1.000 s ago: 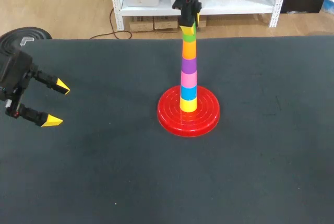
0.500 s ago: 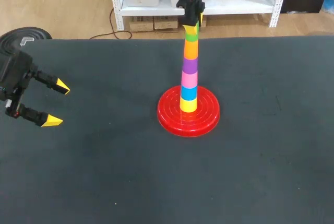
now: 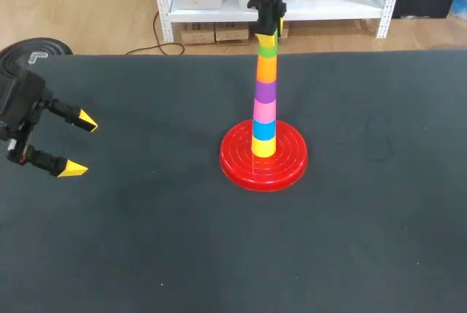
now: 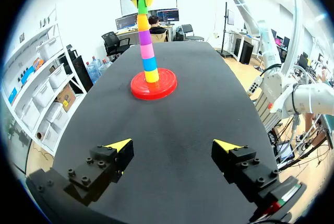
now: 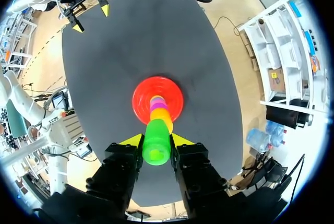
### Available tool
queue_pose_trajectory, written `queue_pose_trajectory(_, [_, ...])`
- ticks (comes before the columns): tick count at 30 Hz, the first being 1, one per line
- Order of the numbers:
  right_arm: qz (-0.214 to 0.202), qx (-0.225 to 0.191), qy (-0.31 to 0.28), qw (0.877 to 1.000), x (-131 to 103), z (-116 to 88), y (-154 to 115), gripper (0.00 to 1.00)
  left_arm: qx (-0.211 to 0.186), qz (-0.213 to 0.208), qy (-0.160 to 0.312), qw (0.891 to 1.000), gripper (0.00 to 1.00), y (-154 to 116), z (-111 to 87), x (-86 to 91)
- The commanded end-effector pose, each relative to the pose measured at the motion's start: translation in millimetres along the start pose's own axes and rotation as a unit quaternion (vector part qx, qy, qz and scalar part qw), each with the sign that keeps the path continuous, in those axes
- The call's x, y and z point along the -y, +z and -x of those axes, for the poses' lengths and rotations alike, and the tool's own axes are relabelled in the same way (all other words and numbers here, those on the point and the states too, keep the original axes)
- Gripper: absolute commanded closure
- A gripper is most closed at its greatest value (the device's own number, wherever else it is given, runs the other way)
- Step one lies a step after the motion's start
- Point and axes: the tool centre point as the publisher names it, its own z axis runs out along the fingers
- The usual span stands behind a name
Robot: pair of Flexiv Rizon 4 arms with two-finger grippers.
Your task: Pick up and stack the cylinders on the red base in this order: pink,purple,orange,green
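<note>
On the dark tabletop [image 3: 146,240] the green plastic cylinder [image 3: 268,51] topped the stack [image 3: 264,101] on the round red base [image 3: 241,167], looking light and slippery, best pinched by its sides; whether the right pincer [image 3: 267,34] at its top gripped it was unclear.

Base [image 3: 241,168] lies on the table [image 3: 146,240], near the middle and somewhat toward the far edge. Stack of cylinders [image 3: 264,105] stands upright on the base's centre, the top cylinder [image 3: 268,51] crowning it. Right gripper [image 3: 268,33] hangs directly above the stack, its tips flanking the top cylinder's upper end. Left gripper [image 3: 79,145] is well apart at the table's left edge, with the base ahead of it.
</note>
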Motion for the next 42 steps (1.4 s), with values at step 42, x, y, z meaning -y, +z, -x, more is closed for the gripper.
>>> queue_pose_trajectory(42, [-0.004,0.002,-0.009,1.0,-5,1,-11,1.0,0.001,0.001,0.001,1.0,0.0,0,-1.2,0.5])
